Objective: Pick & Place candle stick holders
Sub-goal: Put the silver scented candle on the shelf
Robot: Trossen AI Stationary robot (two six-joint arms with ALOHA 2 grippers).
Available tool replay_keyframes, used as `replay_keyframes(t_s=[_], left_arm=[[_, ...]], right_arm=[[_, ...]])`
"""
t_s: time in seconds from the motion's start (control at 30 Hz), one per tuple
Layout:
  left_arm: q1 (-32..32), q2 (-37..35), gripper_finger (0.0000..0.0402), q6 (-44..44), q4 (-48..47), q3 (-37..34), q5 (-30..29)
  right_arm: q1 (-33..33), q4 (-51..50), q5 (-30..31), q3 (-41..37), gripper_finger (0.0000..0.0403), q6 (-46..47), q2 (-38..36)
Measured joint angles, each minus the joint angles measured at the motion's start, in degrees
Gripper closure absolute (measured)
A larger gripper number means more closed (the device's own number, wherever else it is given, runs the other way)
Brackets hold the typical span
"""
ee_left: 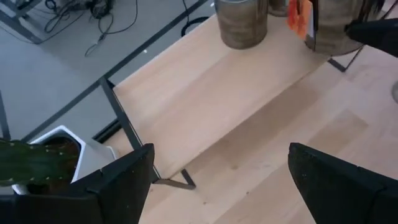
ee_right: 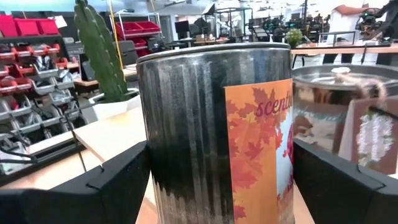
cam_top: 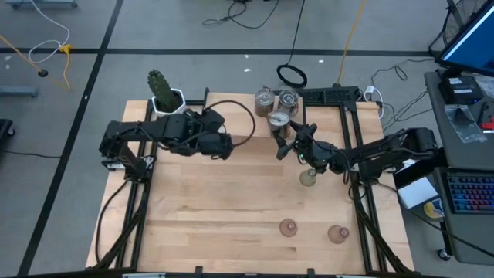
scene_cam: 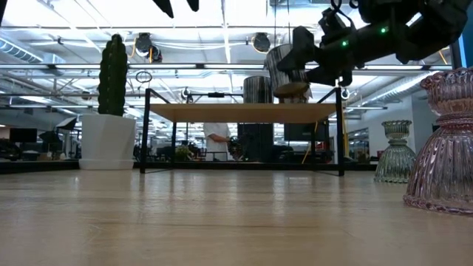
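The right end effector (cam_top: 282, 142) is clamped around a round silvery holder (ee_right: 214, 134), lifted above the desk (cam_top: 216, 208) by the raised shelf (cam_top: 241, 127). This looks like the release step; next it needs to open and let go. The left end effector (cam_top: 228, 144) hangs spread wide and empty. Two silvery holders (cam_top: 276, 99), a green holder (cam_top: 309, 177), and the cactus (cam_top: 160, 86) stand nearby.

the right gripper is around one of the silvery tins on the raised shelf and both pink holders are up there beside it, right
Not quite. The right gripper does straddle a silvery tin on the raised shelf, as the right wrist view shows. But the high view shows both pink holders down on the table's near part, away from the shelf.
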Motion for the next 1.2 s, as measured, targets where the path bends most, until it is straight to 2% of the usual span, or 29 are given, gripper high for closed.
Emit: replay_keyframes(t_s=[0.27,0.5,0.9,1.2], left_arm=[[-1.35,0.00,0.0023,-3.25,-0.07,-6.38,-0.15],[-2.49,-1.27,0.0035,-7.45,0.51,-12.65,0.06],[-5.39,-11.58,0.0029,-10.16,19.16,-29.60,1.87],[-6.34,-13.86,0.0029,-9.93,31.55,-39.46,5.91]], right_arm=[[0.16,1.07,3.39,0.00,0.0064,-0.46,1.75],[0.27,0.65,4.35,0.00,0.0063,-0.46,1.75],[0.95,1.36,4.40,0.09,0.0063,1.14,1.73],[0.94,1.05,4.07,0.11,0.0062,2.03,1.73]])
